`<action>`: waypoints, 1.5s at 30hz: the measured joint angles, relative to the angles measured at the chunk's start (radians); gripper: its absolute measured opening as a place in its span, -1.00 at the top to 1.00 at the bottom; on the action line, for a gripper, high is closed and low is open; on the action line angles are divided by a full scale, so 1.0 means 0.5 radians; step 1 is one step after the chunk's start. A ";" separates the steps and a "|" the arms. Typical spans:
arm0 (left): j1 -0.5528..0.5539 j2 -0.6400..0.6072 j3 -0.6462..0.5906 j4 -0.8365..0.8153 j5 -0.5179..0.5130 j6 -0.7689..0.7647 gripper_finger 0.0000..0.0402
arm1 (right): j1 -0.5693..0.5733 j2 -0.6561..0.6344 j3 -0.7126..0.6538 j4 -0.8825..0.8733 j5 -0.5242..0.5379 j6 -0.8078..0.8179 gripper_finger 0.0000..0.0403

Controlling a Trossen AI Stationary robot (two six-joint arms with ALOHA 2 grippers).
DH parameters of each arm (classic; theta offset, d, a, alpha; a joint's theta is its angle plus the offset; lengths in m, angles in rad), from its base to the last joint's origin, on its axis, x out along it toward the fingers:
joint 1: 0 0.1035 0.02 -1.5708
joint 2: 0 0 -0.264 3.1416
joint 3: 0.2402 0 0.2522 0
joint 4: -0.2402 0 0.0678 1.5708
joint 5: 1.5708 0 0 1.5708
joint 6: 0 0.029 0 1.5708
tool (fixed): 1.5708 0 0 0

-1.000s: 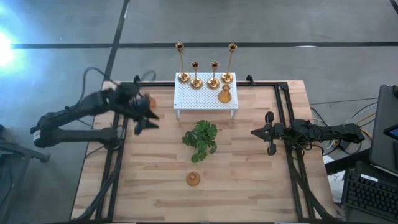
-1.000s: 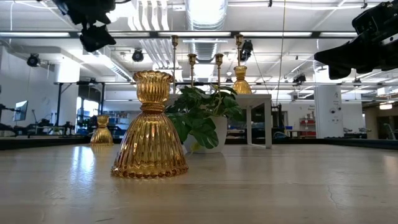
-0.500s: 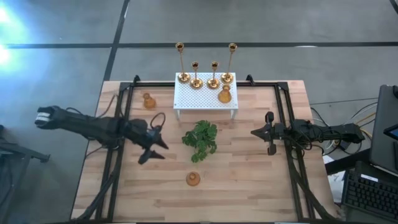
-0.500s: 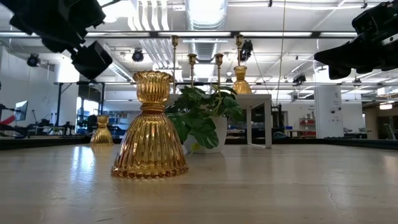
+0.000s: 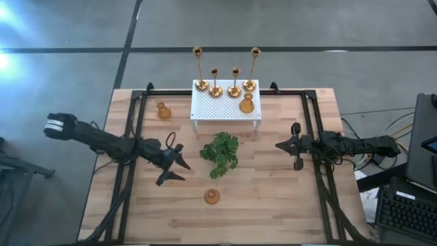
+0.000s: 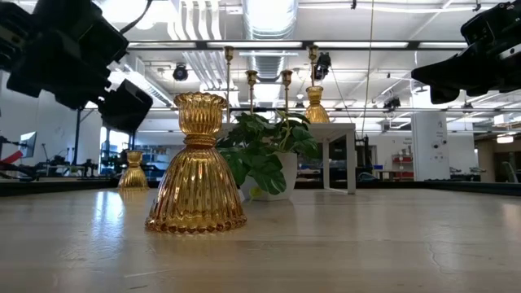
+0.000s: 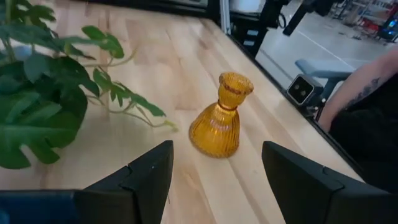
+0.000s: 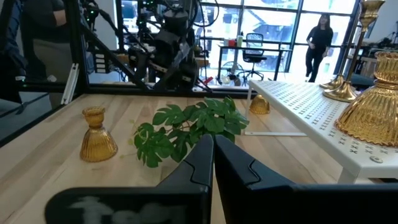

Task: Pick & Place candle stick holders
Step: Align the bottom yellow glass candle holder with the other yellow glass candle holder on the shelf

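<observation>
The left claw [image 5: 176, 167] hangs open and empty above the pale wooden desk [image 5: 273, 205], just left of the green leafy plant [image 5: 220, 154]. It points toward a squat ribbed amber-gold candle holder [image 5: 212, 197] standing upright near the desk's front edge. A second squat gold holder [image 5: 163, 110] stands at the back left. On the white perforated stand [image 5: 225, 106] are four slim gold stem holders [image 5: 225, 72] and one bulbous gold holder [image 5: 246, 104]. The right claw [image 5: 295, 147] waits closed, empty, right of the plant.

Little green plant [image 5: 220, 154] is sitting mid-table just in front of the white perforated stand [image 5: 225, 108], and a person [image 8: 319, 41] is standing way back.
</observation>
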 joint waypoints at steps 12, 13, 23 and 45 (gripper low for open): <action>-0.082 0.522 0.145 0.158 -0.001 0.028 -0.24 | 0.001 0.000 0.000 0.000 -0.001 0.000 0.96; -0.088 0.558 0.163 0.169 -0.001 0.039 -0.24 | 0.001 0.000 0.000 0.000 -0.001 0.000 0.96; -0.155 0.856 0.324 0.214 0.003 0.057 -0.24 | 0.001 0.000 0.000 0.000 -0.001 0.000 0.96; -0.253 1.243 0.654 0.265 0.016 0.269 -0.24 | 0.001 -0.002 0.000 0.000 -0.001 0.000 0.96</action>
